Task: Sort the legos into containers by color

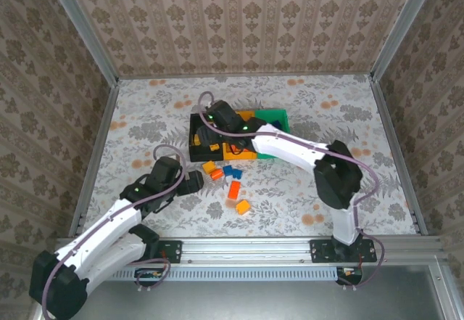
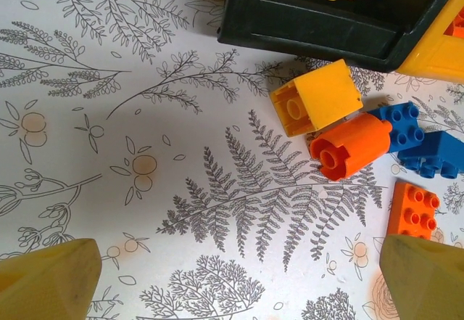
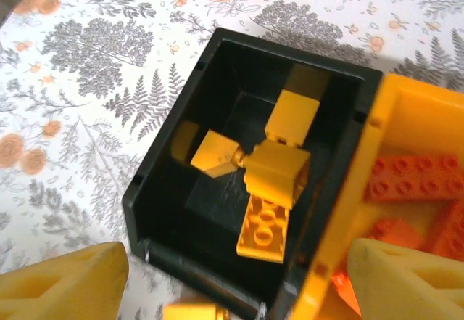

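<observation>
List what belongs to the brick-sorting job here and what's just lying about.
Job:
black bin, yellow bin, green bin
yellow bricks in the black bin, orange bricks in the yellow bin
still loose: yellow brick, orange cylinder, blue bricks, orange plate

Not part of it:
floral table cover, patterned walls, metal rail

Yellow bricks lie in the black bin; red-orange bricks in the orange-yellow bin

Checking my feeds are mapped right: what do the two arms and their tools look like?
The left arm and right arm have white shells with black joints, small green lights and a looping lilac cable each. The fingers are dull yellow.
</observation>
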